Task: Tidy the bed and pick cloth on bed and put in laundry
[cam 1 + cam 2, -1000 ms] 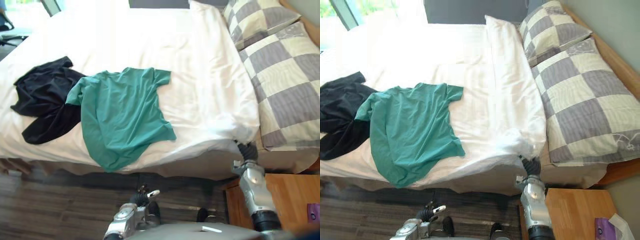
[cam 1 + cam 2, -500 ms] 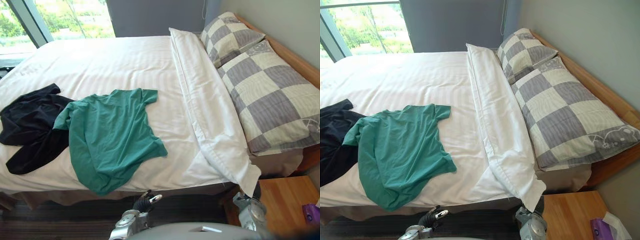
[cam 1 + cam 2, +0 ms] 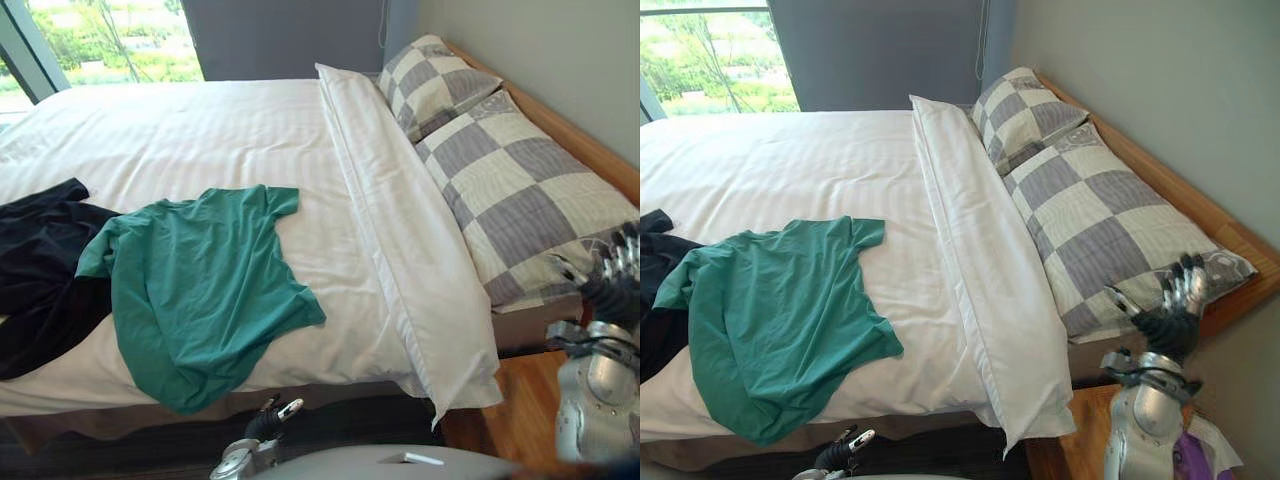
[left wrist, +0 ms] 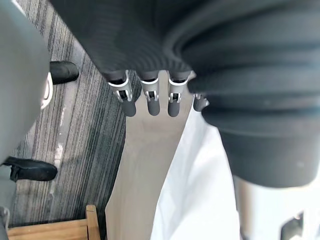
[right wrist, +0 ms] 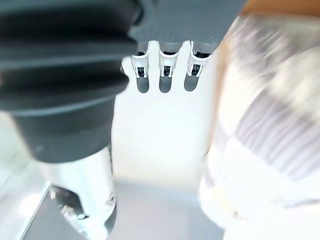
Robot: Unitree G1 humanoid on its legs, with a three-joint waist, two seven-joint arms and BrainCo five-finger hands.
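A green T-shirt (image 3: 205, 290) lies spread on the white bed (image 3: 200, 130), near its front edge. A black cloth (image 3: 40, 270) lies bunched to its left, partly under the shirt's sleeve. The white duvet's folded edge (image 3: 420, 270) runs in a straight band beside two grey-checked pillows (image 3: 1090, 210). My right hand (image 3: 1175, 310) is raised by the front corner of the nearer pillow, open, fingers straight and holding nothing. My left hand (image 3: 268, 425) hangs low below the bed's front edge; in the left wrist view its fingers (image 4: 150, 100) are straight and empty.
A wooden headboard (image 3: 1160, 180) runs behind the pillows along the right wall. A wooden nightstand (image 3: 1080, 455) stands at the lower right with a purple item (image 3: 1188, 460) on it. Dark striped floor (image 4: 85, 125) lies along the bed's front side.
My right hand has come away from the duvet's front corner and risen beside the pillow. The duvet now lies flat in a straight fold. The view has shifted right.
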